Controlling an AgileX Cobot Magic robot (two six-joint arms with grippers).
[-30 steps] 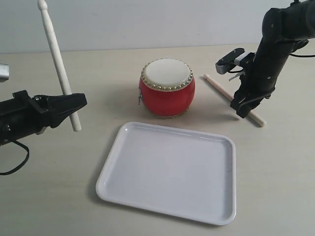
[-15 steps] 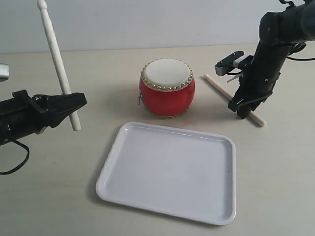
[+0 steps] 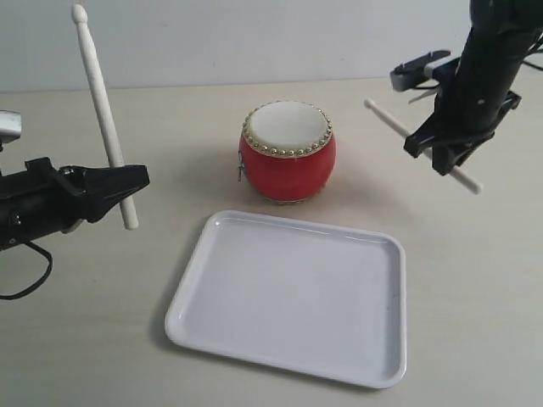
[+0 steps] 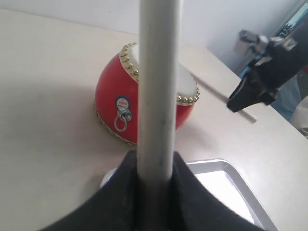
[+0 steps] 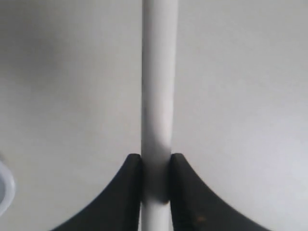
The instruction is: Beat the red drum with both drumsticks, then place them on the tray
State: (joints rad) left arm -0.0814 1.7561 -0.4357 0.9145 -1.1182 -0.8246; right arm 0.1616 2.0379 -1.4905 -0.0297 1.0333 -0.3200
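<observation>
The red drum (image 3: pixel 288 153) with its cream skin stands behind the white tray (image 3: pixel 293 297). My left gripper (image 3: pixel 127 180) is shut on one drumstick (image 3: pixel 101 106), which points steeply upward at the left of the drum. In the left wrist view that drumstick (image 4: pixel 158 86) crosses in front of the red drum (image 4: pixel 113 108). My right gripper (image 3: pixel 445 159) is shut on the other drumstick (image 3: pixel 392 125), lifted off the table to the right of the drum, tip toward the drum. In the right wrist view the fingers (image 5: pixel 185 192) clamp that drumstick (image 5: pixel 159 96).
The pale table (image 3: pixel 475 280) runs to a light wall behind. A cable (image 3: pixel 25 284) loops near the left arm. The tray's corner (image 4: pixel 226 180) shows in the left wrist view, and the right arm (image 4: pixel 262 84) beyond the drum.
My right gripper has lifted its drumstick off the table and moved up and to the right. The left gripper's stick has tipped very slightly; the left arm has barely moved.
</observation>
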